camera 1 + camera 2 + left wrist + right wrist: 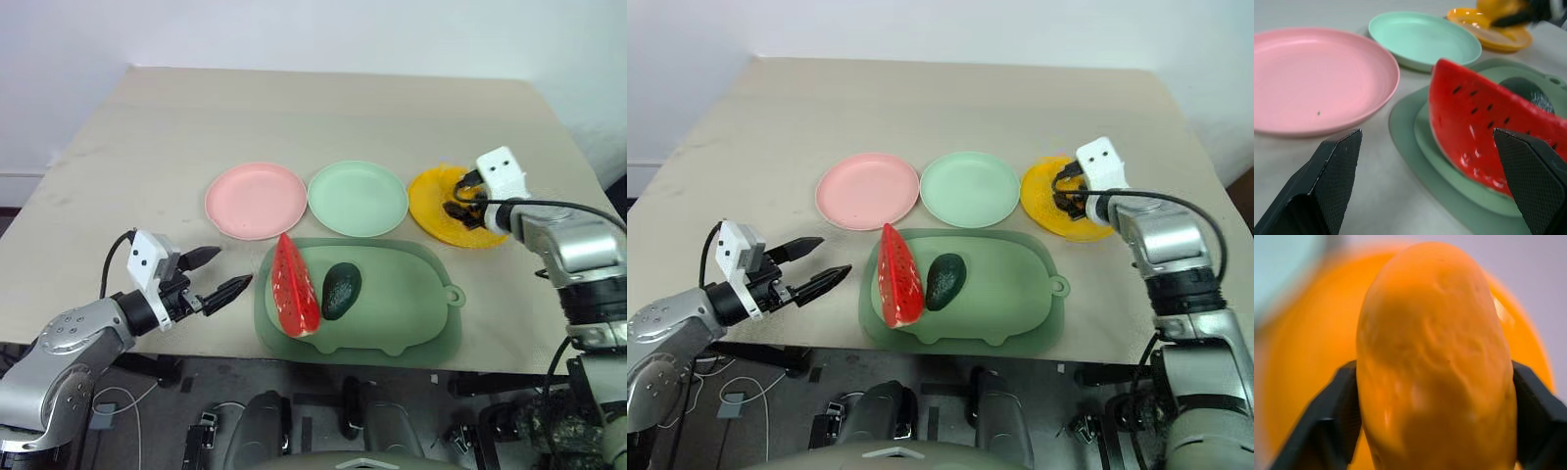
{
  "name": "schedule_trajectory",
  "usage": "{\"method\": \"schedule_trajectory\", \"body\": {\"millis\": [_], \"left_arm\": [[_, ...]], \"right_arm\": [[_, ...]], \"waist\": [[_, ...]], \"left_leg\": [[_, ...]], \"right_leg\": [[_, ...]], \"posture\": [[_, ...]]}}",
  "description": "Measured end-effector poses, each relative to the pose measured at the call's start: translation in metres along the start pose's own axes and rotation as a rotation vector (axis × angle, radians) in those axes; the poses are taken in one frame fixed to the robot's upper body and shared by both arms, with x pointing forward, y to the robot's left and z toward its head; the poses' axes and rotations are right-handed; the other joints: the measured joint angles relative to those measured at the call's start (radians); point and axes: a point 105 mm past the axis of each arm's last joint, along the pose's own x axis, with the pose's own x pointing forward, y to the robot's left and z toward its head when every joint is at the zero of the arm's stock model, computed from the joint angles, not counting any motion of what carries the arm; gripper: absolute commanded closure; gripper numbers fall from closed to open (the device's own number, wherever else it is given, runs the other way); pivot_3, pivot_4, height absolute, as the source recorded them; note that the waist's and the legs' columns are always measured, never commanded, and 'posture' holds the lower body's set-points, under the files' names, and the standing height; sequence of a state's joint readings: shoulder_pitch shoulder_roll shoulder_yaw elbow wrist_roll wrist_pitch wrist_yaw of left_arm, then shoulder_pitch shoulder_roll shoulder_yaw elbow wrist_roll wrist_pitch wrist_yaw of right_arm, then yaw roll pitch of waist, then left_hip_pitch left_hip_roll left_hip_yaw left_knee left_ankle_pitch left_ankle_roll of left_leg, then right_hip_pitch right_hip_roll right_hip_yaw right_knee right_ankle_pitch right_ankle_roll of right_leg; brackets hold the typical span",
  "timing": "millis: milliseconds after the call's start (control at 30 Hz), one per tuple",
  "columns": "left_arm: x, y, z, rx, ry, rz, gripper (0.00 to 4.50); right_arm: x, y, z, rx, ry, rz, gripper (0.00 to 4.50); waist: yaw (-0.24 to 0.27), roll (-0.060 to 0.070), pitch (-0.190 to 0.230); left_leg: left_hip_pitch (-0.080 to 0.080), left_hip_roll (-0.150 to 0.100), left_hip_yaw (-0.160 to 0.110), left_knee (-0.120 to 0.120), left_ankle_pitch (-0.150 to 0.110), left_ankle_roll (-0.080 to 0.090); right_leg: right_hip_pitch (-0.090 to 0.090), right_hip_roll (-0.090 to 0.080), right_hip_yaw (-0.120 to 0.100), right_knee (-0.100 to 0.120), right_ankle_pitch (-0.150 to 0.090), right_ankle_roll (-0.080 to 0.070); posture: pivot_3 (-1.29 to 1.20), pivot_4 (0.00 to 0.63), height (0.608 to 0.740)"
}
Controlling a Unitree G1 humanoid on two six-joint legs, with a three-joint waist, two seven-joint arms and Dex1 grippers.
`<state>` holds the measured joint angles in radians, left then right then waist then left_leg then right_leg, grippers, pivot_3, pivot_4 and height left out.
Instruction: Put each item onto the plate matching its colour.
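No writing, labels or numbers can be read anywhere (plates included).

A pale beige table (294,117) stands against a plain white wall (294,29). Light is soft and even. Below the near edge, a dark floor (196,392) shows with cables (127,401) lying on it.

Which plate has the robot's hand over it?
The yellow plate, at the right end of the row. The right gripper holds the yellow fruit above it; the pink plate and mint green plate sit bare.
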<state>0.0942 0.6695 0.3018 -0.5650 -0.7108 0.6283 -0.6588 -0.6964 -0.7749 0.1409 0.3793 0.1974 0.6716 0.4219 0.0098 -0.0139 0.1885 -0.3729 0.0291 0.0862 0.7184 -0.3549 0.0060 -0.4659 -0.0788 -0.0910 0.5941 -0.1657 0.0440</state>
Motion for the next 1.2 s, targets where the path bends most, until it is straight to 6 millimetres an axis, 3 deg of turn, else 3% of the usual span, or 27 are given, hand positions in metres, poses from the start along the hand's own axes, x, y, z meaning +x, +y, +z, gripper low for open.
{"method": "schedule_trajectory", "body": {"millis": [233, 367, 400, 433, 500, 700, 833, 933, 1067, 1200], "left_arm": [[-0.003, -0.001, 0.000, 0.002, -0.002, 0.022, 0.00], [-0.005, 0.000, 0.002, 0.004, -0.010, 0.031, 0.00], [-0.005, 0.000, 0.002, 0.003, -0.009, 0.030, 0.00], [-0.005, 0.001, 0.002, 0.002, -0.008, 0.030, 0.00], [-0.003, 0.000, 0.005, 0.012, -0.014, 0.014, 0.00], [0.002, 0.005, 0.010, 0.025, -0.011, -0.016, 0.00], [0.005, 0.005, 0.008, 0.015, -0.007, -0.033, 0.00], [0.006, 0.006, 0.008, 0.018, -0.008, -0.033, 0.00], [0.005, 0.006, 0.007, 0.014, -0.007, -0.027, 0.00], [0.004, 0.006, 0.004, 0.009, 0.001, -0.021, 0.00]], "right_arm": [[-0.007, -0.003, 0.024, -0.125, -0.129, 0.009, 0.01], [-0.048, 0.003, 0.056, -0.221, -0.300, 0.096, 0.01], [-0.065, 0.009, 0.065, -0.266, -0.360, 0.150, 0.01], [-0.069, 0.013, 0.068, -0.282, -0.379, 0.167, 0.01], [-0.096, 0.033, 0.069, -0.360, -0.425, 0.321, 0.01], [-0.144, 0.092, 0.070, -0.566, -0.494, 0.688, 0.01], [-0.151, 0.120, 0.068, -0.673, -0.518, 0.826, 0.01], [-0.150, 0.131, 0.069, -0.669, -0.531, 0.881, 0.01], [-0.146, 0.144, 0.069, -0.537, -0.525, 0.947, 0.01], [-0.151, 0.152, 0.064, -0.671, -0.561, 1.006, 0.01]], "waist": [[-0.005, 0.001, 0.000], [0.004, 0.002, 0.001], [0.005, 0.002, 0.001], [0.004, 0.002, 0.001], [0.006, 0.002, 0.001], [-0.001, 0.002, 0.001], [0.001, 0.002, 0.001], [0.003, 0.002, 0.001], [0.003, 0.001, 0.001], [0.004, 0.001, 0.001]], "left_leg": [[0.000, 0.001, 0.000, 0.000, 0.000, 0.000], [0.000, 0.002, -0.001, 0.000, 0.000, 0.000], [0.000, 0.002, -0.001, 0.000, 0.000, 0.000], [0.001, 0.002, -0.001, 0.000, 0.000, 0.000], [0.001, 0.002, -0.002, 0.000, 0.000, 0.000], [0.002, 0.002, -0.001, -0.001, 0.000, 0.000], [0.002, 0.002, -0.001, 0.000, 0.000, 0.000], [0.002, 0.002, -0.001, 0.000, 0.000, 0.000], [0.002, 0.002, -0.001, 0.000, 0.000, 0.000], [0.002, 0.001, -0.001, 0.000, 0.000, 0.000]], "right_leg": [[0.000, 0.000, 0.000, 0.001, 0.000, 0.000], [0.000, 0.000, 0.000, 0.000, 0.000, 0.000], [0.000, -0.001, -0.001, 0.000, 0.000, 0.000], [0.001, 0.000, -0.001, 0.000, 0.000, 0.000], [0.001, -0.001, -0.002, 0.000, 0.000, 0.000], [0.001, 0.001, -0.001, 0.000, -0.001, 0.000], [0.001, 0.000, -0.001, 0.000, -0.002, -0.002], [0.001, 0.000, -0.001, 0.000, -0.002, -0.002], [0.001, -0.001, -0.001, 0.000, -0.002, -0.002], [0.001, 0.000, -0.001, 0.000, -0.002, -0.002]], "posture": [[0.00, 0.150, 0.740], [0.00, 0.150, 0.740], [0.00, 0.150, 0.740], [0.00, 0.150, 0.740], [0.00, 0.150, 0.740], [0.00, 0.150, 0.740], [0.00, 0.150, 0.740], [0.00, 0.150, 0.740], [0.00, 0.150, 0.740], [0.00, 0.150, 0.740]]}}
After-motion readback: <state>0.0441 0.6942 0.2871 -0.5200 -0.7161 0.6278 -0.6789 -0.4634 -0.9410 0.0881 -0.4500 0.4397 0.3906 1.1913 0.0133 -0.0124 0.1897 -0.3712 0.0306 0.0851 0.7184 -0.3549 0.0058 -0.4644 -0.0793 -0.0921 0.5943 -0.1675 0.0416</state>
